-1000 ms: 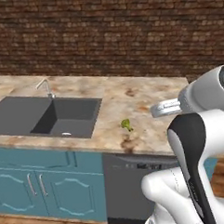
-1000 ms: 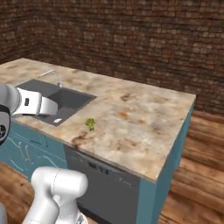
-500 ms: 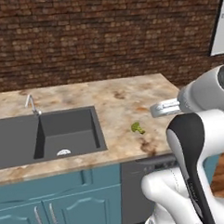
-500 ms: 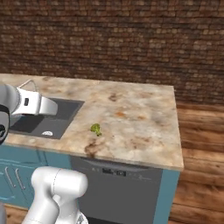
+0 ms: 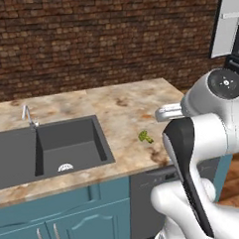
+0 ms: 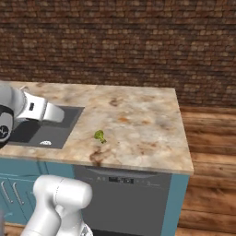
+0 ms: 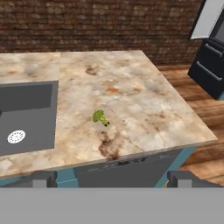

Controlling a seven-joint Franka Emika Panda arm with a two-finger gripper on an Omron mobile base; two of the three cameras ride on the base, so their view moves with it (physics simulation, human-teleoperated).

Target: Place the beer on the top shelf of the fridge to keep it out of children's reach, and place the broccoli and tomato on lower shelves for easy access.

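Observation:
The broccoli (image 5: 145, 136) (image 6: 99, 136) (image 7: 100, 117), a tiny yellow-green floret, lies alone on the marbled counter, just right of the sink. In the hand view my gripper (image 7: 111, 179) is open, its two dark tips wide apart with nothing between them. It hangs back from the counter's front edge, well short of the floret. The fridge (image 7: 209, 65) (image 5: 237, 51) stands dark at the far right, with a grey door panel above it. The beer and the tomato are out of view.
A dark sink (image 5: 68, 144) with a faucet (image 5: 28, 116) fills the counter's left half. A dishwasher front (image 6: 129, 193) sits under the counter's right end. Wooden floor (image 6: 207, 138) runs right of the counter, and a brick wall stands behind.
The whole picture has shifted: the base has moved, bringing the counter's right end closer and the fridge into view. The broccoli stays where it lay. The gripper remains open.

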